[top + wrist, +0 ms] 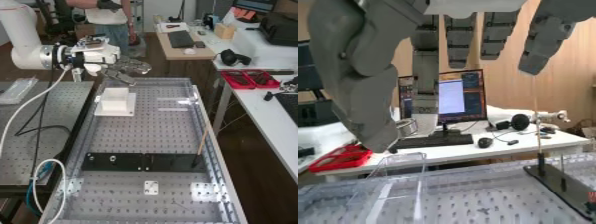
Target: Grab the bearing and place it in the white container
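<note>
The hand is over the far end of the clear-walled bench tray, above and beyond the white container. That container is a small box on a white square base, at the tray's far left. In the wrist view the hand has its thumb and a neighbouring finger pinching a thin silvery ring, the bearing, near their tips. The other fingers hang fairly straight, apart from the ring.
Black plates lie across the tray; the left one carries small round fittings. A thin wooden stick rises from the right one. Clear walls edge the perforated tray. A side desk holds red bins.
</note>
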Motion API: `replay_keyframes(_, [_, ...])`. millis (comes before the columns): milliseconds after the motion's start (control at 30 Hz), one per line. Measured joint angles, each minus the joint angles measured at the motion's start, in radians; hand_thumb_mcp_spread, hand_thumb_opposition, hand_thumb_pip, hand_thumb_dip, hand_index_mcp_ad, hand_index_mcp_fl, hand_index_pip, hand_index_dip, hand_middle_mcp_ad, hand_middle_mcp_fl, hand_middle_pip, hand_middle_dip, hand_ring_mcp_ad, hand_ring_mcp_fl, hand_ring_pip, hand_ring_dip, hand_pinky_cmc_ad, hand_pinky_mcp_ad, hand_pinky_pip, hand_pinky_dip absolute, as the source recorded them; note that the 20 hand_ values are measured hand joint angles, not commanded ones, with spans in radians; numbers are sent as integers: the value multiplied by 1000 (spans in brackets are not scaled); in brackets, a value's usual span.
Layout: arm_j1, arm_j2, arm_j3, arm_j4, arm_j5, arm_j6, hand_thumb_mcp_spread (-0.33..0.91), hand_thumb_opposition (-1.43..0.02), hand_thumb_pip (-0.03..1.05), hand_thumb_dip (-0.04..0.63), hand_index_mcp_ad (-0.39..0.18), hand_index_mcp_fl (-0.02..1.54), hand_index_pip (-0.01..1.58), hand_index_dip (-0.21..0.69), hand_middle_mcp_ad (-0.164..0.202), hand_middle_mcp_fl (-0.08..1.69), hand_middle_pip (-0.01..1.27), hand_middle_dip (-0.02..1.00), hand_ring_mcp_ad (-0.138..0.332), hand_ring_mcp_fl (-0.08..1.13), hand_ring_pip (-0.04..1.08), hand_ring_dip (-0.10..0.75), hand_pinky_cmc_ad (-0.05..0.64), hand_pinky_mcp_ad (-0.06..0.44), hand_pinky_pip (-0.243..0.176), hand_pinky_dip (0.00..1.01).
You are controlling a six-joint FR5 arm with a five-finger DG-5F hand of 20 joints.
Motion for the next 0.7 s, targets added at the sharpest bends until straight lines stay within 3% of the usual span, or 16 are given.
replay_keyframes(267, [159,-10,-39,26,202,32,368,-855,578,298,-51,401,1358,157,51,51,126,138,115,-3,87,37,391,295,-66,178])
replay_keyframes(500, [300,-51,-80,61,383,106,368,-855,578,298,-51,405,1358,157,45,51,126,138,113,-3,87,37,387,295,-66,178])
replay_keyframes(700, [306,-83,-91,75,389,168,368,-852,578,298,-51,401,1361,157,47,54,126,138,115,-3,89,37,387,295,-66,178])
